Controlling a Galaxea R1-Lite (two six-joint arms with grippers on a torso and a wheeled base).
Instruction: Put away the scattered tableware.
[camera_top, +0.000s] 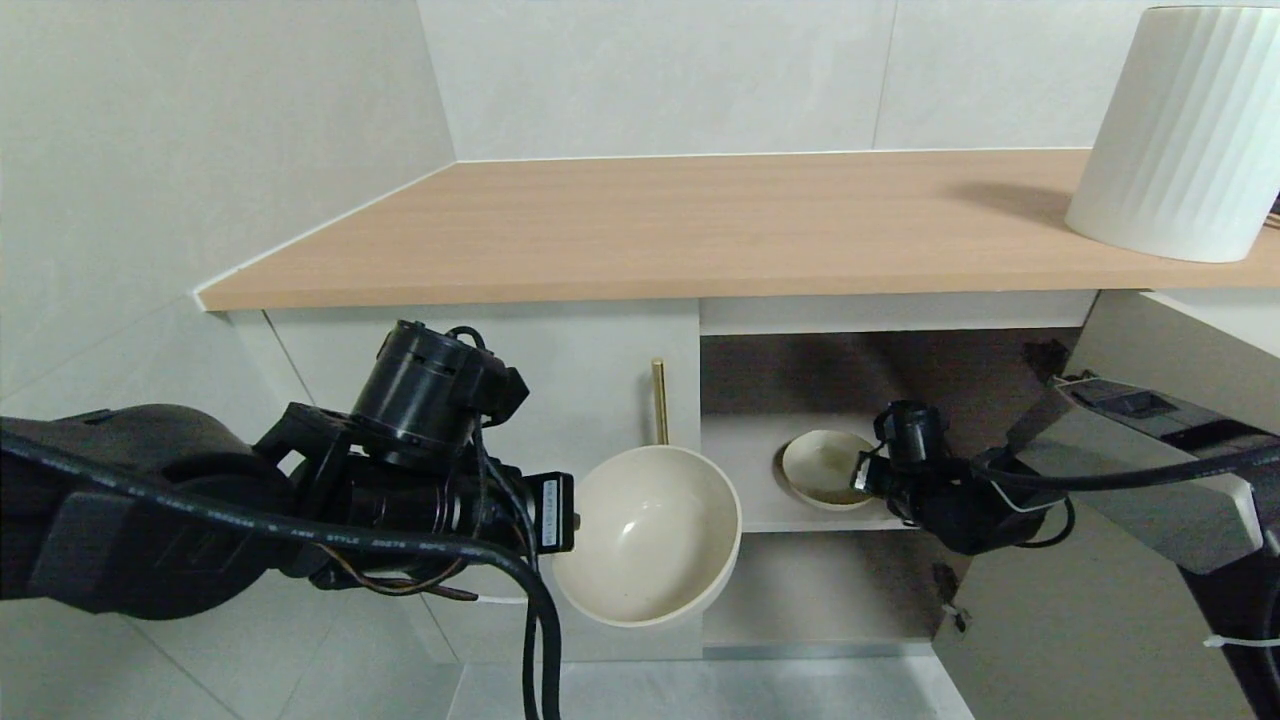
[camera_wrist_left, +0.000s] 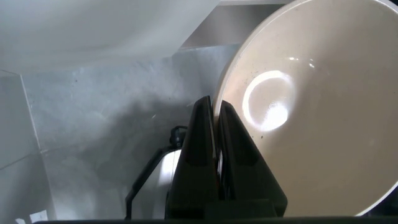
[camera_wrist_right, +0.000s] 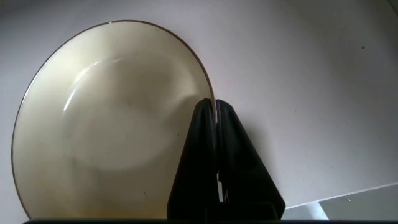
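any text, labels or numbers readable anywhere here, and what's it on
On the white label at the left wrist: print too small to read.
On the black cable along the left arm: white lettering, too blurred to quote.
On the bowl in the left pincer and the dish in the right pincer: nothing.

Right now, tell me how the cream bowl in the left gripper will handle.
The bowl looks rigid and glossy, so probably fragile and slippery. The left gripper pinches only its rim, so it may pivot. Rounded, it might rock once set down.
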